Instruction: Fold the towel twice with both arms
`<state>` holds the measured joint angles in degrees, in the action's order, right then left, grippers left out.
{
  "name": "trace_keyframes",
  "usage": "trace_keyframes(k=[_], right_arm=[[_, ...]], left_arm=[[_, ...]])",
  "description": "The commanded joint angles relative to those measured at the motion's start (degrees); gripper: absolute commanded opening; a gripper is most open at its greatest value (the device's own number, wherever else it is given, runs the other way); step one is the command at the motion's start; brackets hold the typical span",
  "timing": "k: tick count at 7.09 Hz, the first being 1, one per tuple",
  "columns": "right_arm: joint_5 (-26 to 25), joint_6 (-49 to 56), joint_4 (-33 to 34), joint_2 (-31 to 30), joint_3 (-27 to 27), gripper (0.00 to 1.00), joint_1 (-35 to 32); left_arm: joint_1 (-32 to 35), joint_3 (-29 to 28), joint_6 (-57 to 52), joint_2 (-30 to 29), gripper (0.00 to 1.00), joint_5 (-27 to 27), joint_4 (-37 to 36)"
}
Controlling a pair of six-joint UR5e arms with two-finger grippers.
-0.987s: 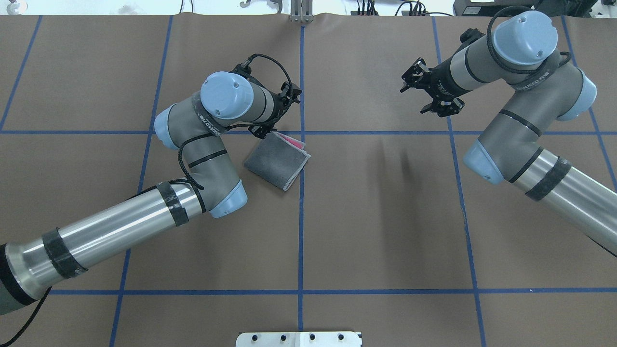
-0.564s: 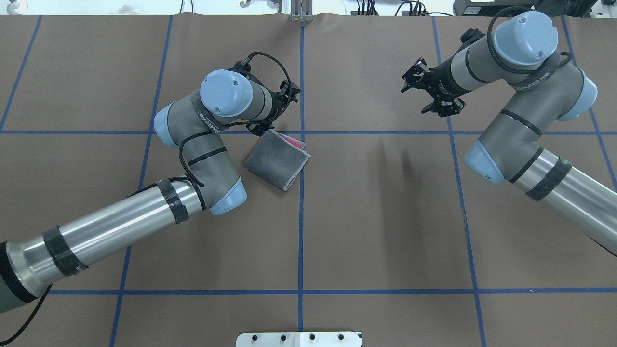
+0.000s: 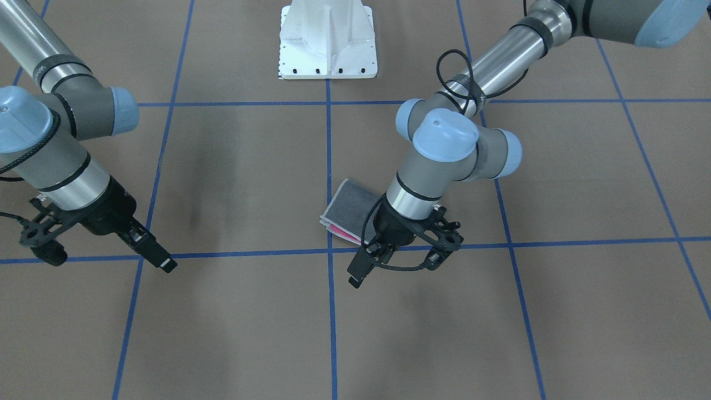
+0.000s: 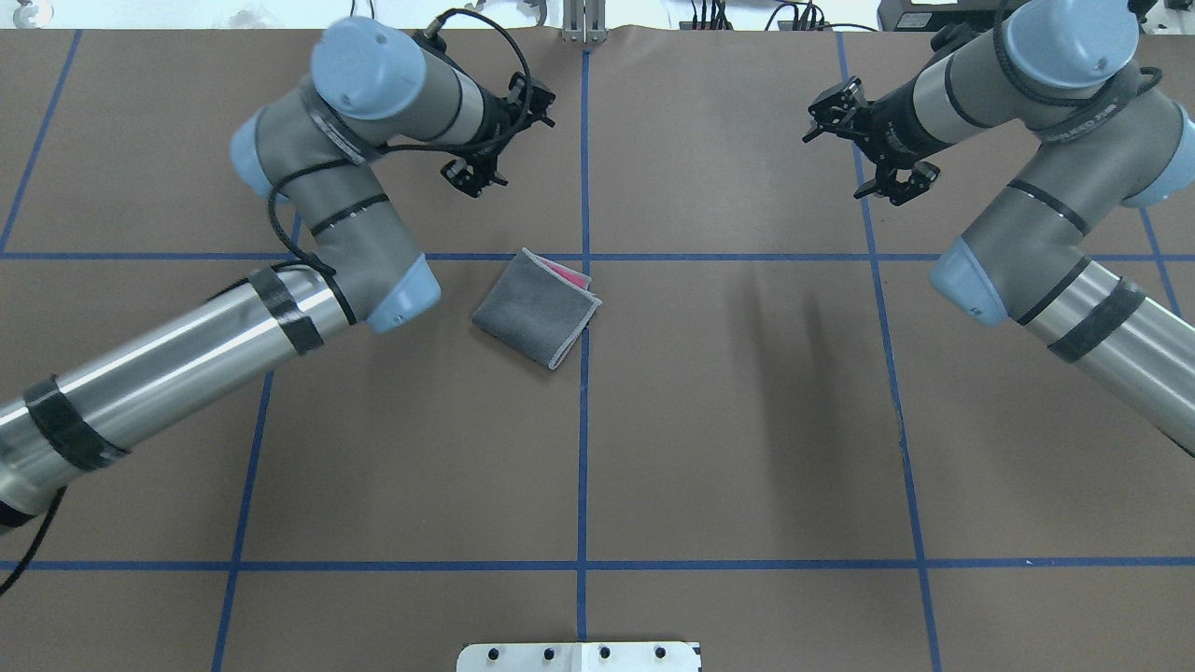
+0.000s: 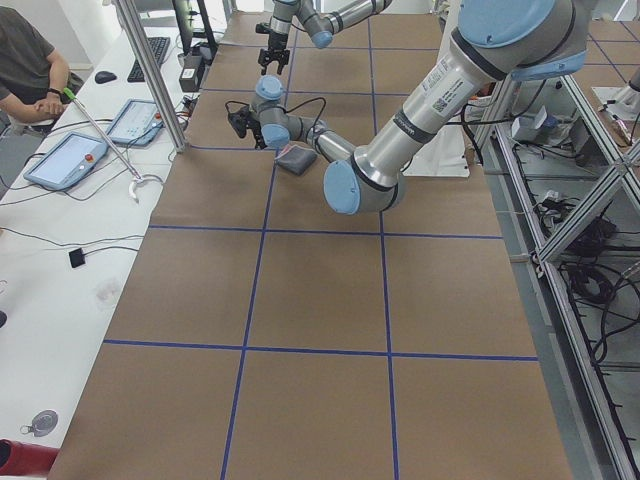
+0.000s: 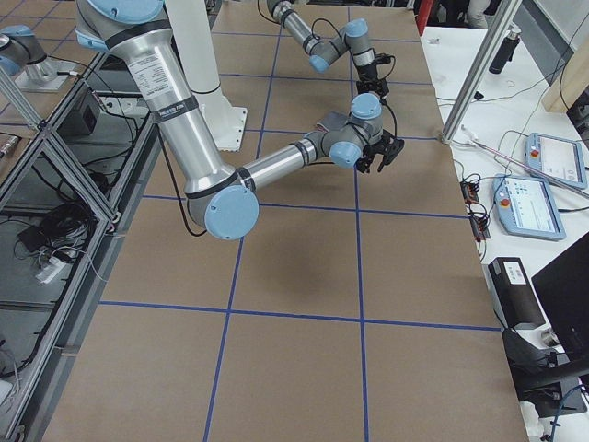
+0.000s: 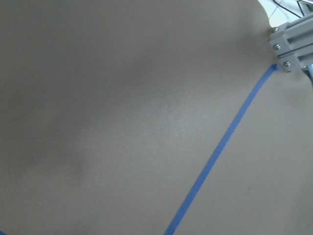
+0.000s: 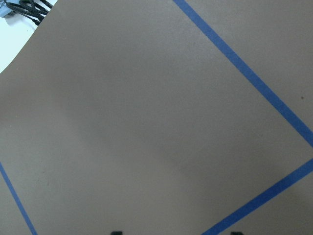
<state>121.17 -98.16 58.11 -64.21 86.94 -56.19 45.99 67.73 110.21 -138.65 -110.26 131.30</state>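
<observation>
The towel lies folded into a small grey square on the brown table cover, with a pink strip showing at its far edge. It also shows in the front-facing view, towel, and in the left side view, towel. My left gripper hangs open above the table beyond the towel, holding nothing. My right gripper is open and empty too, far off to the right. In the front-facing view the left gripper hangs just past the towel and the right gripper is at the left. Both wrist views show mostly table cover.
Blue tape lines divide the brown cover into squares. The white pedestal base stands at the robot's side. A metal frame post stands at the far edge. A person sits at a side bench with tablets.
My left gripper has left the towel's far corner and moved up and away toward the far edge. The right gripper drew back to the far right a little. The towel stayed put.
</observation>
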Motion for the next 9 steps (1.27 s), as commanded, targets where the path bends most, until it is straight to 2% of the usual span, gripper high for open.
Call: trace_keyframes(k=[1,3,4,5,7,8,9], right_arm=[[2.9,13.6,0.2,-3.8,2.3,1.00,-4.4],[3.6,34.3,0.8,-9.9,3.6,1.00,-6.5],[4.7,44.7,4.8,-10.9,3.8,1.00,-9.0],[5.9,54.1,7.1,-13.2,3.8,1.00,-11.3],[6.1,72.5,10.2,-19.7,3.8,1.00,-14.8],[7.9,75.5,11.3,-21.7,3.8,1.00,-16.7],[11.2,75.9,11.2,-23.9,3.8,1.00,-18.8]], left_arm=[[8.3,8.2,-10.8,8.6,1.00,-9.4,-2.4],[12.0,22.1,-39.8,18.7,1.00,-10.3,-21.5],[15.3,26.9,-52.9,21.6,1.00,-10.1,-29.9],[18.0,29.9,-65.1,26.7,1.00,-10.1,-32.5],[24.1,31.1,-90.1,38.2,1.00,-10.0,-32.6],[26.4,31.1,-97.6,42.5,1.00,-10.6,-32.7],[28.6,32.6,-99.5,47.8,1.00,-11.9,-32.2]])
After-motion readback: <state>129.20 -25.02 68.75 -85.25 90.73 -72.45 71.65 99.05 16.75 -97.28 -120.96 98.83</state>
